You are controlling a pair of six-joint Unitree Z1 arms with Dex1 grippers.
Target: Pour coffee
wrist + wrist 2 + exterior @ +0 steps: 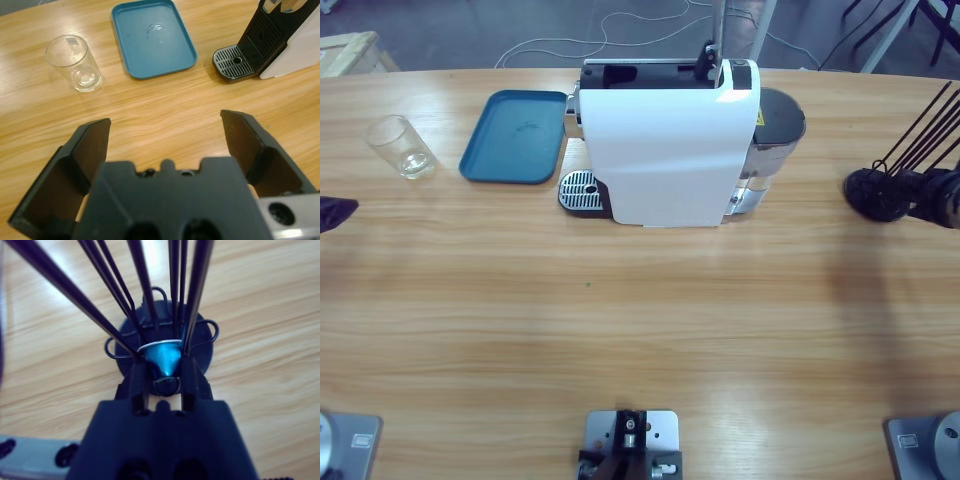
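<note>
In the left wrist view, the left gripper (165,132) fills the bottom of the frame with its two black jaws spread wide apart and nothing between them, only bare wooden table (165,107) past them; farther up at the upper left stands a clear glass (74,62), upright and with no liquid in it that I can see; just right of it at the top middle lies a blue tray (152,37) with nothing in it; at the upper right sits the round metal drip grate (235,62) at the foot of the white coffee machine (300,45). In the right wrist view, the right gripper (162,372) has its jaws pressed close on a shiny blue capsule (162,357) that sits among thin black wires of a capsule rack (165,335). In the high view, the rack is at the right edge, well apart from the machine in the top middle; the glass is at the upper left; no coffee shows in any view.
</note>
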